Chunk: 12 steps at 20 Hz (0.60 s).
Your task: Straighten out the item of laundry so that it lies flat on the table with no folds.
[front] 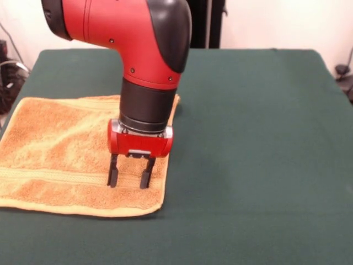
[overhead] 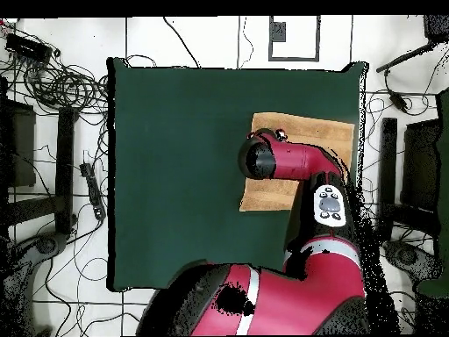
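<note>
In the front view the golden-orange terry hand towel (front: 66,157) is lying spread out at the left edge of the dark green tabletop (front: 253,143), nearer the front edge than the back, its left side running out past the picture's border. A woven band (front: 55,178) is crossing it from left to right a little behind its front hem, and soft ripples are showing in the pile across the middle — the cloth is looking mostly flat, with no corner turned over that can be seen. Its front right corner is sitting rounded on the felt, and its back right corner is showing just to the right of the arm's black wrist.

Over the towel's right portion the red and black Sawyer arm (front: 127,27) is coming straight down, its black wrist cylinder ending in a red block. Below that the gripper (front: 130,178) is standing with its two dark fingers (front: 113,172) parted, a clear gap between them and nothing held; their tips are reaching down to the woven band, though whether they are pressing the cloth cannot be told.

The overhead view is showing the same towel (overhead: 324,132) against the right edge of the table (overhead: 175,175), close to a corner, with the arm (overhead: 298,167) covering part of it — the gripper itself is hidden there. Cables (overhead: 61,83) are lying on the floor around the table.
</note>
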Each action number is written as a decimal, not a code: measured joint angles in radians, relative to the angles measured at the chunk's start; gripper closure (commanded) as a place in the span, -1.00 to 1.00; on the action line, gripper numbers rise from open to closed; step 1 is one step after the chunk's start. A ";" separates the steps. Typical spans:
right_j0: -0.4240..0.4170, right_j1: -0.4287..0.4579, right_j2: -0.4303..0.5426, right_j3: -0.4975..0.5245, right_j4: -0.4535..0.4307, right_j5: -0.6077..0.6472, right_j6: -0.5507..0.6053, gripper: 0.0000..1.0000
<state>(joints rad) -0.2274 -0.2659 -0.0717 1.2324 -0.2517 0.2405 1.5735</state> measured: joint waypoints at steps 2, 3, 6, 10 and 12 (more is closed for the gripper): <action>0.005 0.005 -0.006 -0.006 0.000 -0.010 0.000 -1.00; 0.008 0.007 -0.009 -0.008 0.000 -0.014 0.000 -1.00; 0.020 0.016 -0.022 -0.020 0.001 -0.034 0.000 -1.00; 0.026 0.028 -0.027 -0.034 0.002 -0.065 0.000 -1.00; 0.028 0.032 -0.030 -0.039 0.005 -0.078 0.000 -1.00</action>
<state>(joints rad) -0.1996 -0.2336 -0.1016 1.1931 -0.2465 0.1623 1.5735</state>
